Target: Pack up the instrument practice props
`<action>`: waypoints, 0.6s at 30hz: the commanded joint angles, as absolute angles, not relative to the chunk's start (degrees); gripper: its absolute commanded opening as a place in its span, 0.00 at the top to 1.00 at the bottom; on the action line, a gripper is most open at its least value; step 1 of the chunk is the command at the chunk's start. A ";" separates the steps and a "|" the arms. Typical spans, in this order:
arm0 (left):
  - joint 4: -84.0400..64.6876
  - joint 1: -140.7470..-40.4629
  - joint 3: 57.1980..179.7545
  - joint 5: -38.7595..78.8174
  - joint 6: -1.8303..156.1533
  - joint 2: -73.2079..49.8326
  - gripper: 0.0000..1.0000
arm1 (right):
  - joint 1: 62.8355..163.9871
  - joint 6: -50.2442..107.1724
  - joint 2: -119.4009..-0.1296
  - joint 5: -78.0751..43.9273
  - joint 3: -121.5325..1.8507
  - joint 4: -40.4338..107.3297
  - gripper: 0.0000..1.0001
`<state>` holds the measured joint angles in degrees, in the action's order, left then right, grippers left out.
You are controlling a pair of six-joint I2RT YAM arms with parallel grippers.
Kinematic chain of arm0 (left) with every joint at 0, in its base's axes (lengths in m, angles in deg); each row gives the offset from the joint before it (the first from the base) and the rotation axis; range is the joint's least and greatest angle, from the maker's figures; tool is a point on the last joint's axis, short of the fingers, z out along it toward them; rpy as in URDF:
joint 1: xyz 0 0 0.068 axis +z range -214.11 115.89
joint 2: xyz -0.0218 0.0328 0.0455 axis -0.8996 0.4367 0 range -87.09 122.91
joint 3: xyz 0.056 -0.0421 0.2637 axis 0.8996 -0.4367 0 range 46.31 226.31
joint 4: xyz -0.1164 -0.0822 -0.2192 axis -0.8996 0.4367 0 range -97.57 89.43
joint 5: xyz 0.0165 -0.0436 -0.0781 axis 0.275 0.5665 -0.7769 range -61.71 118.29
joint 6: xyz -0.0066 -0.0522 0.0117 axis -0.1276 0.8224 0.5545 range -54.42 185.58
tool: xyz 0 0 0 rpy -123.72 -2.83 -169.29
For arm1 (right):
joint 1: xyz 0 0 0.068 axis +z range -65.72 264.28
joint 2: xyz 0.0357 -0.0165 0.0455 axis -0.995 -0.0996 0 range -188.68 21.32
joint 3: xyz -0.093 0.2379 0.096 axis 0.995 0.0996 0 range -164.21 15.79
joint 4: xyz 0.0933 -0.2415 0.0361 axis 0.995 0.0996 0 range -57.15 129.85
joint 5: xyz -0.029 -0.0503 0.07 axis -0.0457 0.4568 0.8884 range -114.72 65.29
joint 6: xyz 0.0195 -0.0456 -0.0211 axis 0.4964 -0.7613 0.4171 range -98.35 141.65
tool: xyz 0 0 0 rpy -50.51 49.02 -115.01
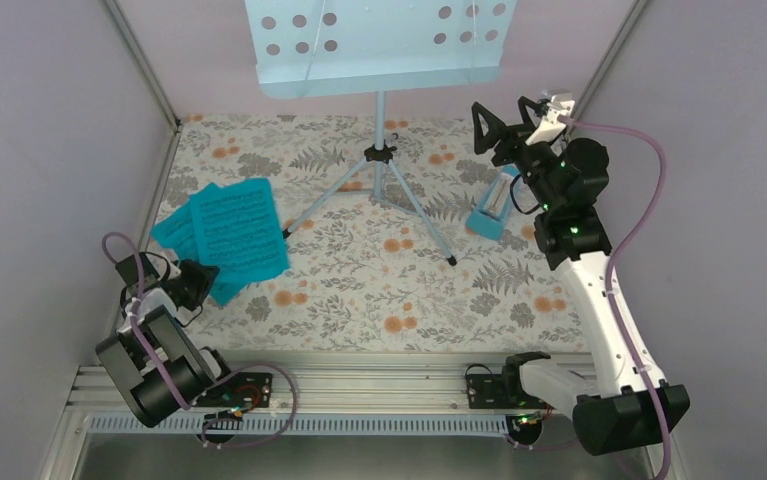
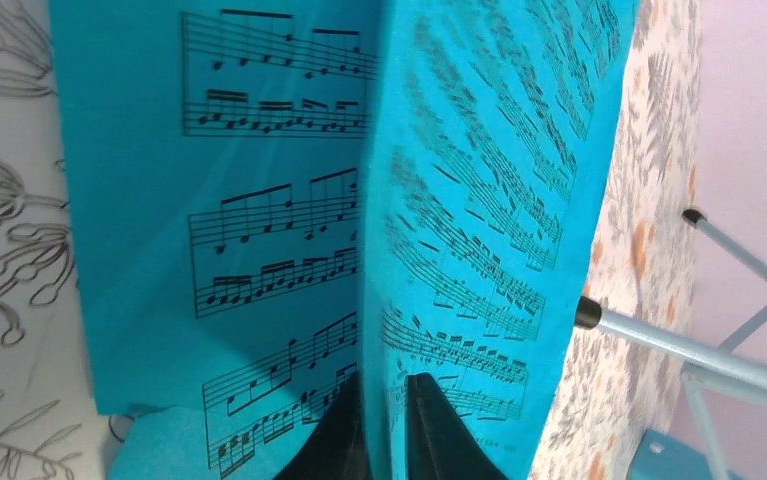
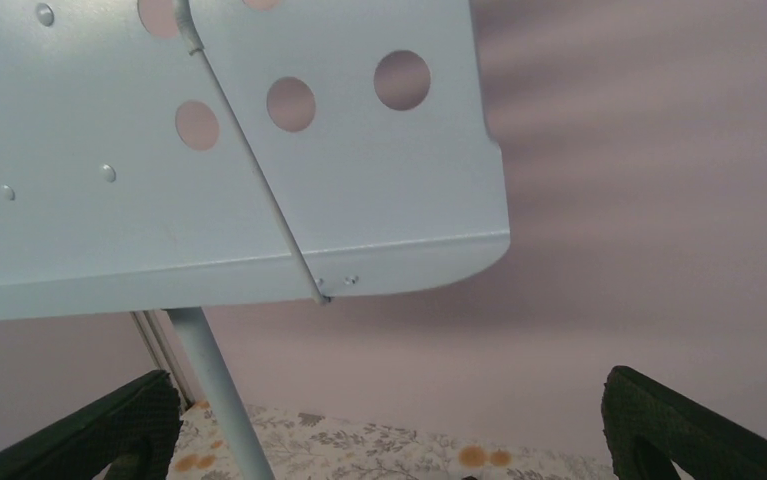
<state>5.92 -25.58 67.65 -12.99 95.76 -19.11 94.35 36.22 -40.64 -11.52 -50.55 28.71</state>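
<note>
The pale blue music stand (image 1: 374,45) stands at the back centre on thin tripod legs (image 1: 414,205). Turquoise sheet-music pages (image 1: 229,230) lie at the left. My left gripper (image 1: 204,282) is shut on the near edge of one page (image 2: 479,200), which lies spread partly over another page, only its gripped edge lifted a little. The small blue metronome (image 1: 492,207) lies on its side at the right. My right gripper (image 1: 504,110) is wide open and empty, raised by the right end of the stand's desk (image 3: 209,150).
Pale walls with metal corner posts (image 1: 144,65) close in the floral table (image 1: 359,290) on three sides. The stand's legs (image 2: 699,350) spread across the middle, close to the pages. A metal rail (image 1: 359,380) runs along the near edge.
</note>
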 commanded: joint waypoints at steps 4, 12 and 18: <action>2.95 -24.99 68.52 -17.92 93.02 -17.99 0.66 | 94.40 36.38 -38.26 -14.49 -47.75 30.78 0.00; 12.88 -24.99 76.83 -10.88 88.38 -24.33 0.06 | 94.44 41.63 -37.28 -13.97 -37.57 32.05 0.00; 16.30 -24.99 79.05 -0.29 88.07 -30.80 0.00 | 94.41 46.52 -42.88 -1.14 -31.06 28.16 0.00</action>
